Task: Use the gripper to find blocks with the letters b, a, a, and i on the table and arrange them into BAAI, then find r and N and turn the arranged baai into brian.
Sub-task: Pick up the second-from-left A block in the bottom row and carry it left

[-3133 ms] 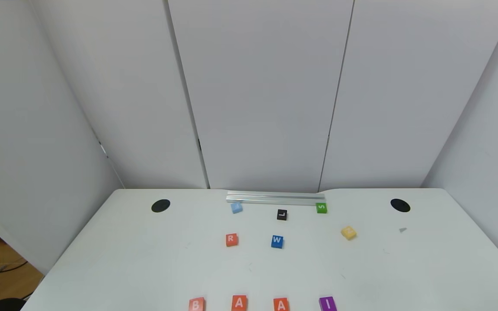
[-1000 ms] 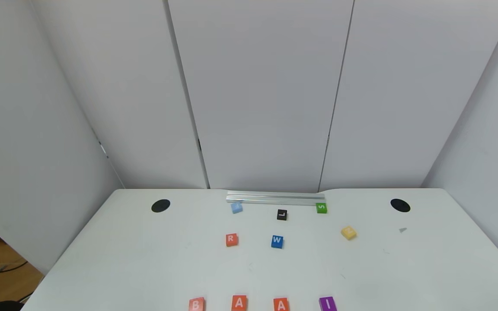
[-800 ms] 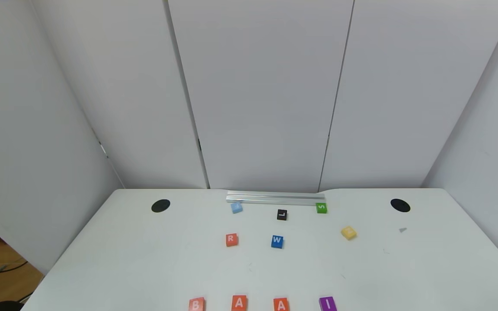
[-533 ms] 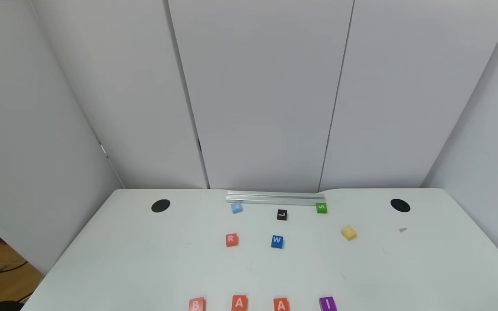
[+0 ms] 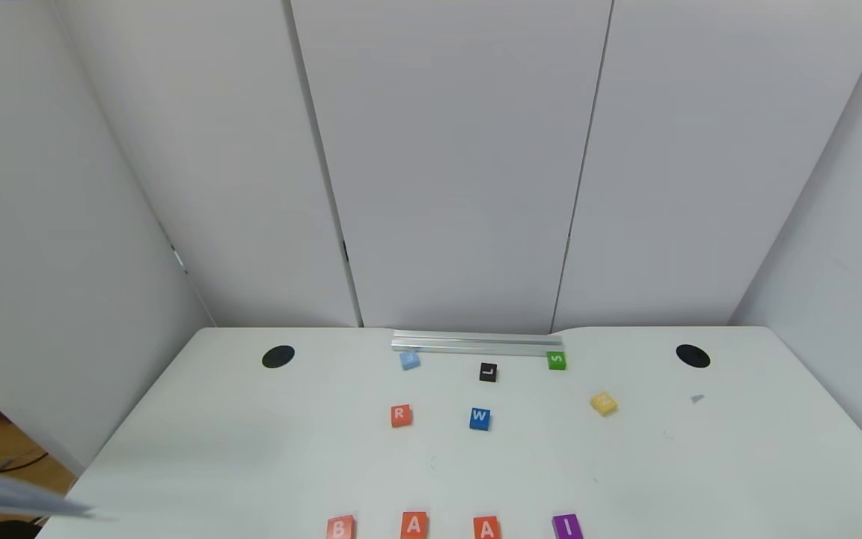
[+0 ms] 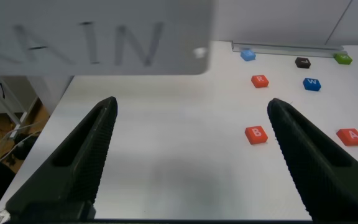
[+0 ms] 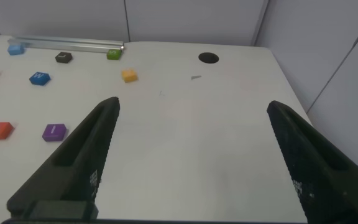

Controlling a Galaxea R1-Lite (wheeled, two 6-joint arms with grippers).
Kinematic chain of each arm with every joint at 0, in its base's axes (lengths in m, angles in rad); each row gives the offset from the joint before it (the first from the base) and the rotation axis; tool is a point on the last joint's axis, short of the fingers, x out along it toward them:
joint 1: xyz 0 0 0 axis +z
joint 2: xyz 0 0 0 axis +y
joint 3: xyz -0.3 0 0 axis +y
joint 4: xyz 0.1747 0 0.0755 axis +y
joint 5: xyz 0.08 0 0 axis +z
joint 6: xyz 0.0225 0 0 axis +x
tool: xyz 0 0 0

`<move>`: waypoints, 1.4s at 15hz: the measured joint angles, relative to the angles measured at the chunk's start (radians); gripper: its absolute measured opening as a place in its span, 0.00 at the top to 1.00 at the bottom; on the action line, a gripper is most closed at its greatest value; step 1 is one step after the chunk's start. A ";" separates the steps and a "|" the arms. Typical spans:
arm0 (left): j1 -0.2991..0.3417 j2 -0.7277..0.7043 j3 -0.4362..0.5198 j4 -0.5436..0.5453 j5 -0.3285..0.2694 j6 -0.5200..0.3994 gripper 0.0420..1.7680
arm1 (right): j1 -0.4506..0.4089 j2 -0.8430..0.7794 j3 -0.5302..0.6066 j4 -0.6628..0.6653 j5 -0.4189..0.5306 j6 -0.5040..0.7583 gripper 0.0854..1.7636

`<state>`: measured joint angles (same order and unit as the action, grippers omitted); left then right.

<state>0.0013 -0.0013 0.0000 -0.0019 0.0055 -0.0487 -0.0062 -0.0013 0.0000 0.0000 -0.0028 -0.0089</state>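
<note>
We find the orange-red and purple letter blocks [image 5: 414, 525] aligned reading BAAI; left claw [image 6: 191, 158] and right claw [image 7: 191, 158] released, empty, awaiting R.

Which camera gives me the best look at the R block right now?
Head view: the R block sits unobstructed, its letter readable. The left wrist view shows it too, far off. The right wrist view catches only part of it, cut off at the left edge.

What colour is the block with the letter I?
Purple, with a white letter I; clearest in the head view.
</note>
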 joint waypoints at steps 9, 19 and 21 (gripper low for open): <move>0.000 0.000 0.000 0.000 0.001 0.000 0.03 | 0.000 0.000 0.000 -0.002 0.000 0.000 0.03; 0.000 0.000 0.000 0.000 0.001 0.000 0.03 | 0.000 0.000 0.000 -0.003 0.000 0.000 0.03; 0.000 0.000 0.000 0.000 0.001 0.000 0.03 | 0.000 0.000 0.000 -0.003 0.000 0.000 0.03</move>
<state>0.0013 -0.0013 0.0000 -0.0023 0.0062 -0.0487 -0.0057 -0.0013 0.0000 -0.0028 -0.0032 -0.0089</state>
